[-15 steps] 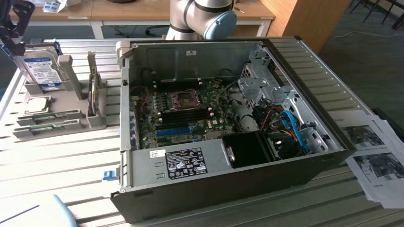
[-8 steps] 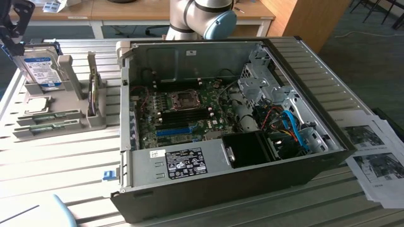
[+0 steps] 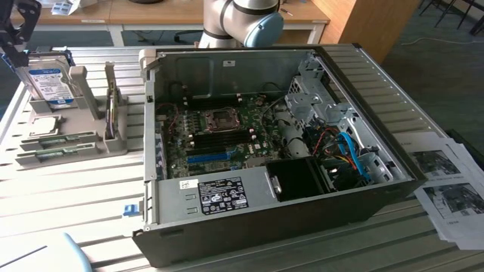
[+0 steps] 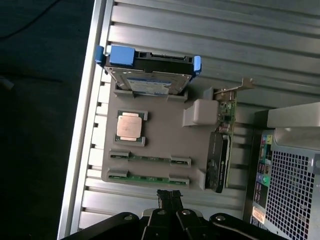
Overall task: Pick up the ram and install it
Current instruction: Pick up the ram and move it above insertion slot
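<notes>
Two thin green ram strips lie side by side in slots of a grey holder (image 4: 165, 140), one (image 4: 150, 158) beside the other (image 4: 147, 177). In the exterior view they (image 3: 64, 139) sit at the holder's near end, on that view's left. My gripper (image 4: 170, 197) hovers high above the holder, its black fingers pressed together and shut on nothing. In the exterior view my gripper (image 3: 15, 39) hangs above the hard drive, well clear of the rams. The open computer case (image 3: 393, 170) shows its motherboard (image 3: 219, 136) with black memory slots.
The holder also carries a silver, blue-labelled hard drive (image 3: 49, 85) standing upright, a square CPU (image 4: 128, 126) and an expansion card (image 4: 220, 150) on edge. Printed sheets (image 3: 446, 187) lie on the slatted table on the exterior view's right.
</notes>
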### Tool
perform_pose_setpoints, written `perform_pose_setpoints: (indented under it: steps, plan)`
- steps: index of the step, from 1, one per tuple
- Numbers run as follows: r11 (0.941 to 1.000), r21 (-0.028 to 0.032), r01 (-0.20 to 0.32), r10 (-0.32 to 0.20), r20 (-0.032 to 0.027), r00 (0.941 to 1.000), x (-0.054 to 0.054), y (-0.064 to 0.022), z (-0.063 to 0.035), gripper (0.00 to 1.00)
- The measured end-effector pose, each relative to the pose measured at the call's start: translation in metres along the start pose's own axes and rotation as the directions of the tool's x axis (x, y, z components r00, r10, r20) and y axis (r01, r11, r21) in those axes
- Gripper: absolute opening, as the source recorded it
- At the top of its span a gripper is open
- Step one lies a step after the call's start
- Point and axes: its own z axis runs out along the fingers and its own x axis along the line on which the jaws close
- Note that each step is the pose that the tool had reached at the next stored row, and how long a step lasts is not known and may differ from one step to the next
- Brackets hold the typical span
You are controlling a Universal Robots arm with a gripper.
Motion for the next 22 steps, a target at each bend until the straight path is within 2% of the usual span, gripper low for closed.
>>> perform_pose_setpoints:
  steps: [6,11,17,22]
  plan:
    - [0.9979,-0.0016,0.065,-0.065,-0.0029,0.9979,0.0,0.0,0.0,0.09]
    - [0.9929,-0.0031,0.119,-0.119,-0.0052,0.9929,0.0,0.0,0.0001,0.09]
    - [0.983,-0.005,0.183,-0.183,-0.0079,0.983,0.0,0.0,0.0001,0.09]
    - [0.9714,-0.0068,0.237,-0.237,-0.0101,0.9714,0.0,0.0,0.0001,0.09]
